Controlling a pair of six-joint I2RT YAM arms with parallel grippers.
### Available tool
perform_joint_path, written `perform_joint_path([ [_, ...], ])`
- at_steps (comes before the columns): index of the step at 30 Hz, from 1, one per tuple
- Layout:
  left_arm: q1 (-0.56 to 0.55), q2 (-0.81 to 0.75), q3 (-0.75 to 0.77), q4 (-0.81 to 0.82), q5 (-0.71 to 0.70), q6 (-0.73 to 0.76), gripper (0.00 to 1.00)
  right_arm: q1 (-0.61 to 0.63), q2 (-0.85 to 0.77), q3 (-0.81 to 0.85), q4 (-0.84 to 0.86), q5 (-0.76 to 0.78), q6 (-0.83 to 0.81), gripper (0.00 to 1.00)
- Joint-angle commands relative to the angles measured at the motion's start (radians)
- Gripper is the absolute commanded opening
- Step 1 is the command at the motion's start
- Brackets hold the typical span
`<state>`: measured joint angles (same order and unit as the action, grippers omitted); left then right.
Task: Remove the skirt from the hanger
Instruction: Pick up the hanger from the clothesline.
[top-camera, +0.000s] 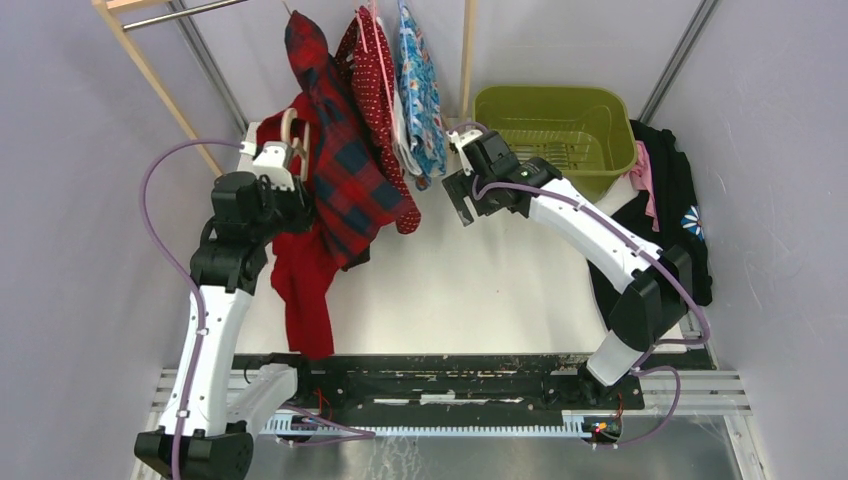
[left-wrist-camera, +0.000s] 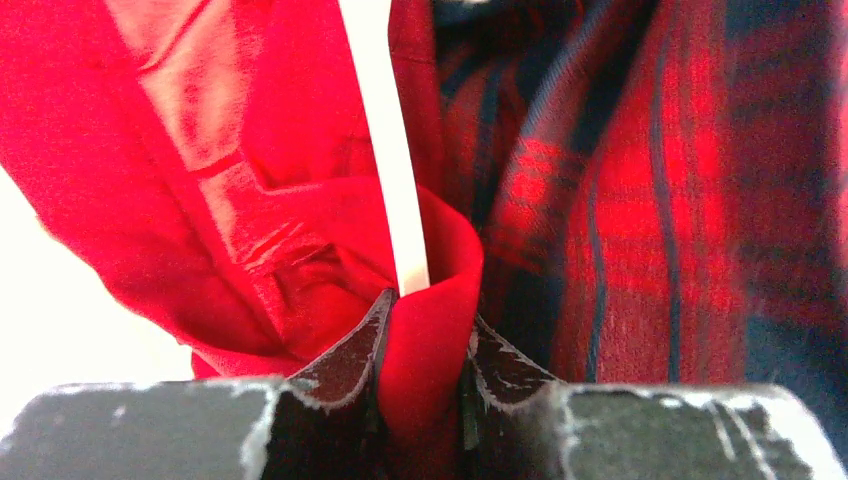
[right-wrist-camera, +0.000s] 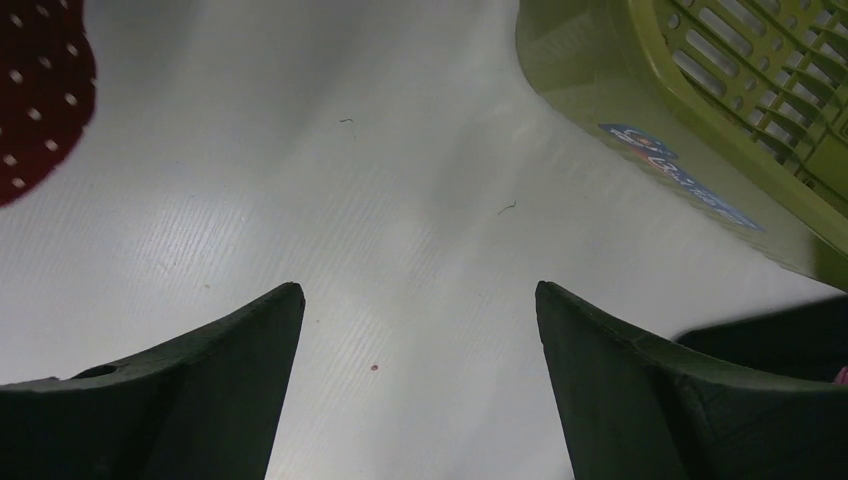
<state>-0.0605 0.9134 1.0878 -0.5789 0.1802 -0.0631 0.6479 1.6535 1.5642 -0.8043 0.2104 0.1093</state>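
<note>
Left gripper (left-wrist-camera: 428, 318) pinched narrow on a soft fold of the plain red skirt (top-camera: 303, 290), beside a flat white strip (left-wrist-camera: 385, 150). Skirt droops limp below the pale wooden hanger (top-camera: 291, 133), against navy-red plaid cloth (top-camera: 345, 170). Best to draw down and outward slowly; the smooth fabric could slip. Right gripper (right-wrist-camera: 420, 300) spread wide, empty, over the white ribbed surface (right-wrist-camera: 300, 200).
</note>
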Motion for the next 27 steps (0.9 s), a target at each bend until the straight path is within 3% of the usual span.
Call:
perform_joint_path([
  [1,-0.074,-0.013,0.103,-0.158,0.34,0.109,0.03,0.006,0.019,0.063,-0.007,0.018,0.009,0.92],
  [5,-0.124,-0.007,0.131,-0.291,0.455,0.121,0.03,0.007,0.015,0.068,-0.014,0.046,0.007,0.92],
  [12,-0.177,-0.06,0.124,-0.373,0.474,0.113,0.03,0.007,-0.007,0.07,-0.015,0.083,-0.006,0.92],
  [21,-0.234,-0.058,0.254,-0.346,0.653,0.052,0.03,0.006,-0.133,0.046,0.053,0.384,0.0,0.92],
  [27,-0.238,-0.014,0.419,-0.172,0.794,-0.031,0.03,0.007,-0.335,-0.037,0.214,0.425,-0.008,0.87],
])
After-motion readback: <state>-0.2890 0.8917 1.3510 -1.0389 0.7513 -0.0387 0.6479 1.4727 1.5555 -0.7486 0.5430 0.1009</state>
